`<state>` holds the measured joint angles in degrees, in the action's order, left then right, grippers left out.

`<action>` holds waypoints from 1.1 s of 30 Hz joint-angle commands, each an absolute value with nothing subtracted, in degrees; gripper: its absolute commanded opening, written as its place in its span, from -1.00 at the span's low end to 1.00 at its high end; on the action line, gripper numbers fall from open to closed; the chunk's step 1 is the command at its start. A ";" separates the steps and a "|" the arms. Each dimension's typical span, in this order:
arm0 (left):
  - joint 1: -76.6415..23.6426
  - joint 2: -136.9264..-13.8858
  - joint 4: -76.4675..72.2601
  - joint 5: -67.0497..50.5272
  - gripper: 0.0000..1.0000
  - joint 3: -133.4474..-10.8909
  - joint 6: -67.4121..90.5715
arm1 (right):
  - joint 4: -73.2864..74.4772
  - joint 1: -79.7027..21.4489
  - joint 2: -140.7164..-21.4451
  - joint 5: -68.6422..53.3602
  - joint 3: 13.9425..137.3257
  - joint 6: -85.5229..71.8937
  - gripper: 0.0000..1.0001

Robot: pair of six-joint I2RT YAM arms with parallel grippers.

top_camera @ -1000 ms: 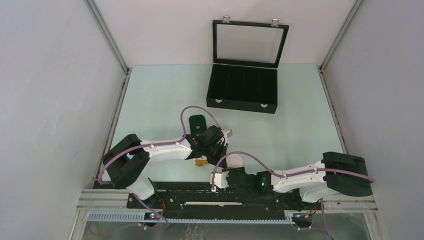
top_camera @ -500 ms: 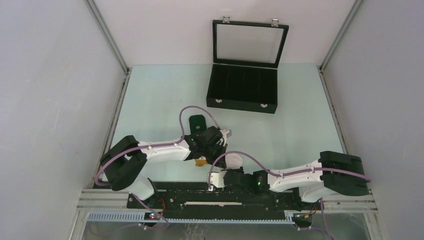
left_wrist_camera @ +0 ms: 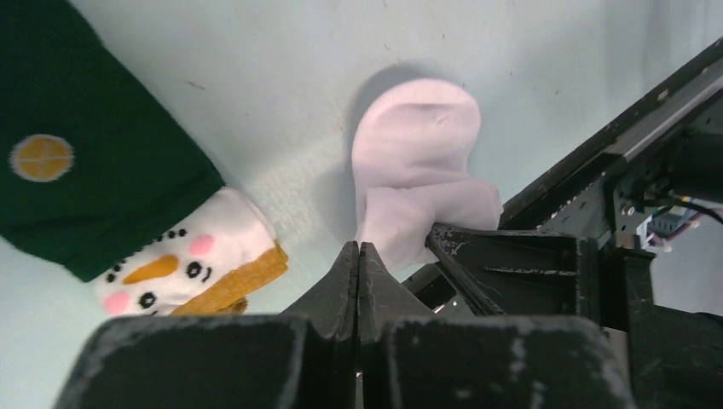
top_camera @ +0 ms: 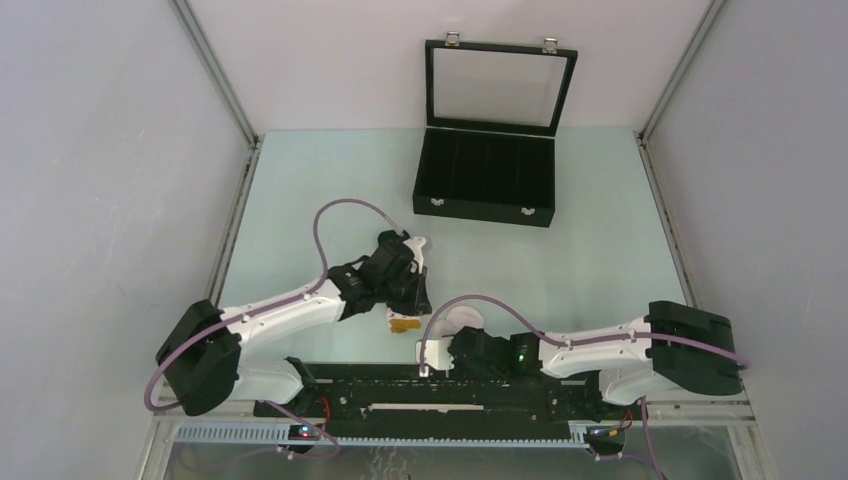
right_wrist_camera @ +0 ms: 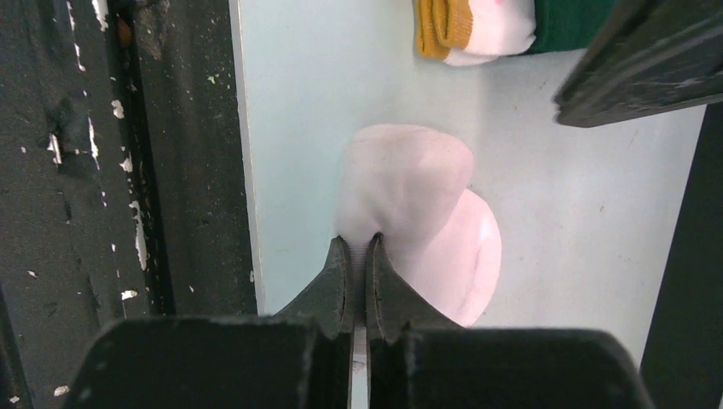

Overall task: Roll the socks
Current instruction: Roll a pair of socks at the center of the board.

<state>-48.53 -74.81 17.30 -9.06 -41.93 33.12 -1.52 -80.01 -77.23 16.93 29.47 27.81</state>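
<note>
Bare table (top_camera: 600,250) right of center, passable; black case (top_camera: 485,180) blocks far side; rail (top_camera: 350,385) hems white sock (left_wrist_camera: 418,162) near edge.

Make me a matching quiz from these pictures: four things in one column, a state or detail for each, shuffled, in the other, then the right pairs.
Column one:
1. green sock
2. white sock
3. black case
4. left pincer

Column two:
A. lid standing open
B. shut, holding nothing
C. snowman face on one end
D. pinched at its edge by the right pincer

Pairs: 1-C, 2-D, 3-A, 4-B
</note>
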 commanded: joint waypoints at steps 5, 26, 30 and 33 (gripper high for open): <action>-45.85 -73.40 18.54 -11.58 -1.00 -44.85 31.44 | -5.14 -78.67 -79.27 4.26 30.67 31.95 -1.00; -49.43 -92.03 16.87 -17.12 -1.00 -53.97 30.75 | -7.38 -78.14 -76.10 1.91 28.83 32.96 -1.00; -49.75 -93.60 16.02 -16.81 -1.00 -52.10 31.01 | -7.09 -78.14 -76.08 2.12 28.83 32.41 -1.00; -49.75 -94.19 14.96 -15.02 -1.00 -50.72 31.61 | -6.71 -78.05 -75.73 2.15 28.83 31.96 -1.00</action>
<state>-49.39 -93.47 17.50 -16.73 -53.10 31.09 -6.07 -78.37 -76.93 3.73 29.30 33.32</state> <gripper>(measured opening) 0.003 0.027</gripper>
